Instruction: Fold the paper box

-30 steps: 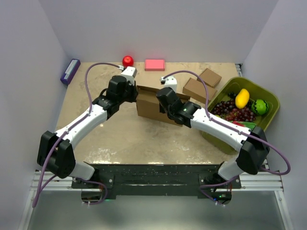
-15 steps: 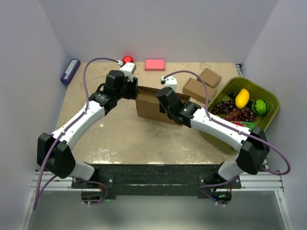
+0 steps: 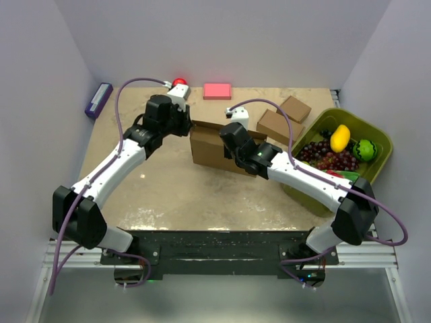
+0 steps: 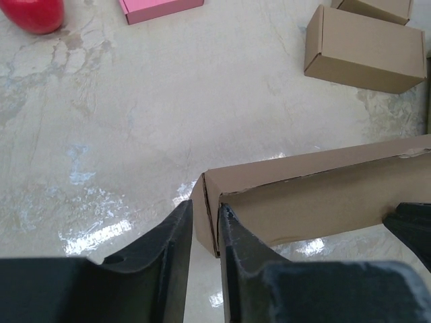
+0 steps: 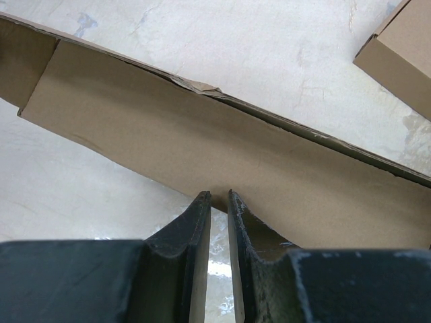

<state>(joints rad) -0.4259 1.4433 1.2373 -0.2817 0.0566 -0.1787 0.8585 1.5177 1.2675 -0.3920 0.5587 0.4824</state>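
Observation:
The paper box (image 3: 212,147) stands half-formed in the middle of the table, a long brown cardboard shell with raised walls. My left gripper (image 3: 186,126) is at its far left corner. In the left wrist view the gripper (image 4: 205,205) straddles the box's short end wall (image 4: 210,202), one finger outside and one inside, closing on it. My right gripper (image 3: 226,144) is over the box's middle. In the right wrist view its narrow jaws (image 5: 217,195) pinch the lower edge of a long cardboard panel (image 5: 222,151).
Two small closed brown boxes (image 3: 279,125) (image 3: 295,108) lie right of the paper box. A green bin (image 3: 374,132) of fruit stands at the right edge. Along the back are a pink block (image 3: 217,91), a red ball (image 3: 178,83) and a purple item (image 3: 98,99).
My left gripper let go, rose slightly at the box's corner, and is now closing round the end wall. The right arm and the box have stayed put.

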